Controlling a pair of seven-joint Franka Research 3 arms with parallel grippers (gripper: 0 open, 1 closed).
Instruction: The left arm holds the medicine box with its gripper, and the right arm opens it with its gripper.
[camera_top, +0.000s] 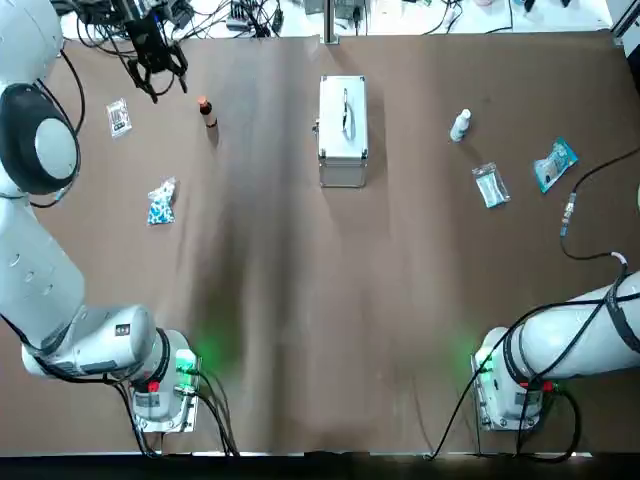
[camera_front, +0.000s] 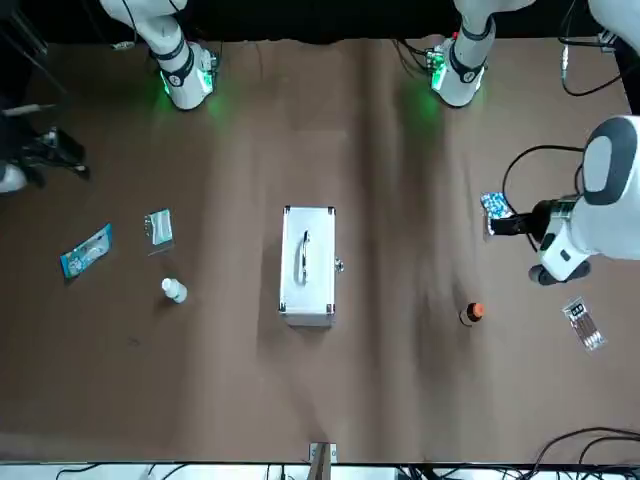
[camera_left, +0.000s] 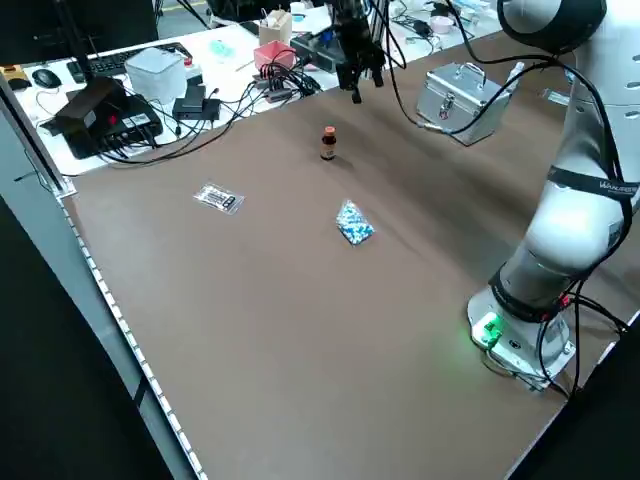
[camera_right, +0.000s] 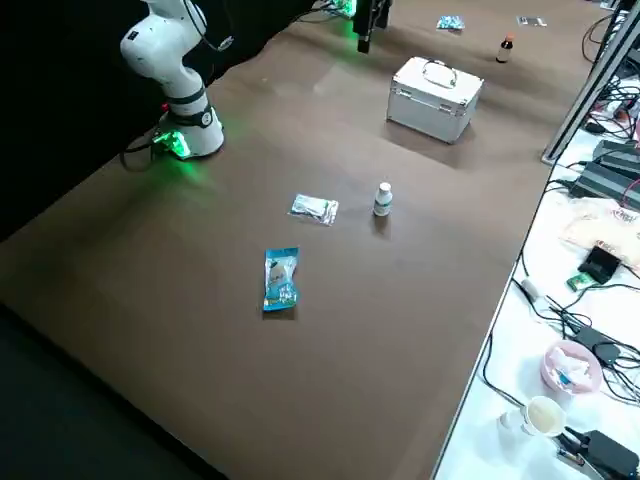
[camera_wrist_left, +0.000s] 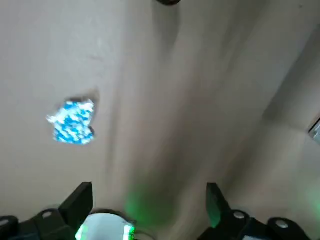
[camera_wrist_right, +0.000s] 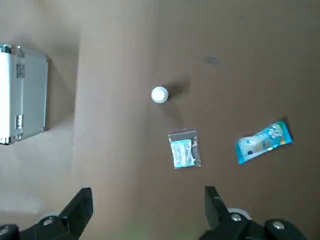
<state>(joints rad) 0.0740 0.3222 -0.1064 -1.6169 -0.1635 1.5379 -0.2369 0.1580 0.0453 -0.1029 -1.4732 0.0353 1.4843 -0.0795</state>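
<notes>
The silver medicine box (camera_top: 343, 128) stands shut at the table's far middle, handle on top; it also shows in the front view (camera_front: 307, 263) and from the left side (camera_left: 458, 98). My left gripper (camera_top: 165, 85) hangs open and empty over the far left corner, well away from the box; in its wrist view (camera_wrist_left: 148, 200) the table and a blue packet (camera_wrist_left: 72, 121) lie below. My right gripper (camera_wrist_right: 147, 202) is open and empty, high over the right side of the table (camera_front: 72, 160), with the box (camera_wrist_right: 22, 95) off to one side.
A small brown bottle (camera_top: 207, 110), a blister strip (camera_top: 119, 118) and the blue packet (camera_top: 162, 201) lie on the left. A white bottle (camera_top: 460, 125), a clear packet (camera_top: 490, 185) and a blue sachet (camera_top: 555, 163) lie on the right. Cables (camera_top: 250, 18) run along the far edge.
</notes>
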